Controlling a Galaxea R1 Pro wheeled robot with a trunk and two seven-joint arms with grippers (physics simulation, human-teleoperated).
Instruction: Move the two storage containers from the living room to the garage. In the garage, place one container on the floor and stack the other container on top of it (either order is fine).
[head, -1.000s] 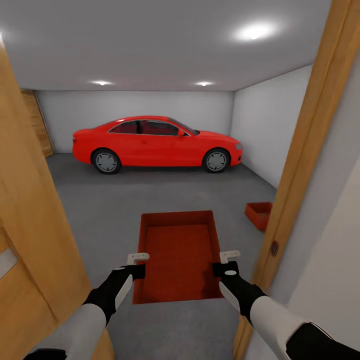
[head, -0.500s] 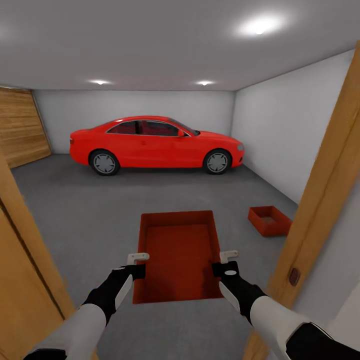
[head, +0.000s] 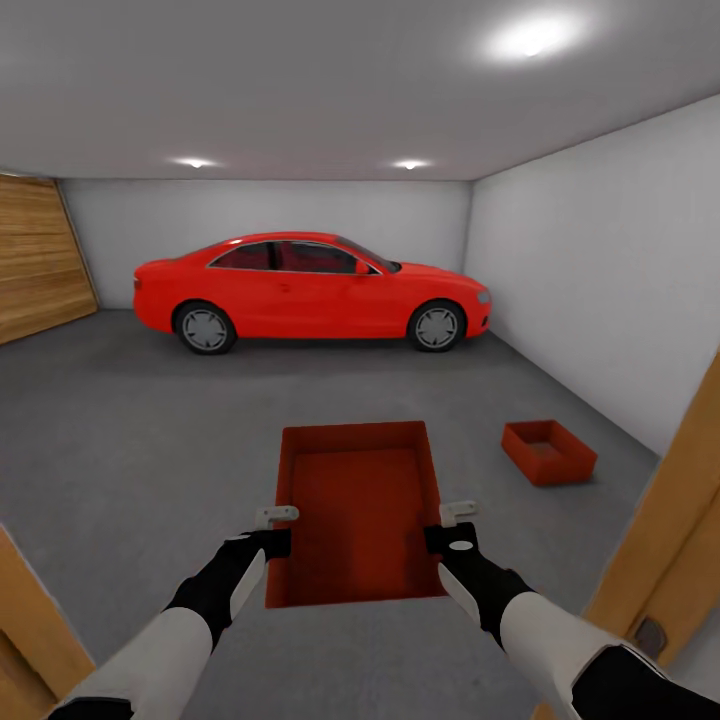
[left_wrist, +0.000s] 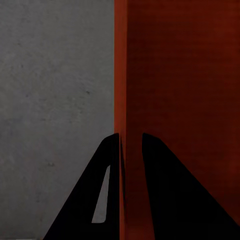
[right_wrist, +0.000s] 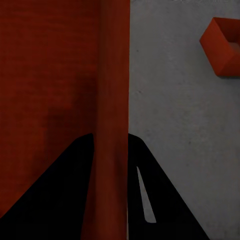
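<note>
Doorframe receded; container between end effectors.

Open concrete floor ahead.
Blocked far back by red car; second container right; door frame close right.

I can read no text, label, brand, number or sign anywhere from my station. The red car at the middle of the frame is side-on to me and I make out no plate or badge on it. The container I'm carrying and the second container at the right of the frame have plain orange-red walls with no marking I can read.
</note>
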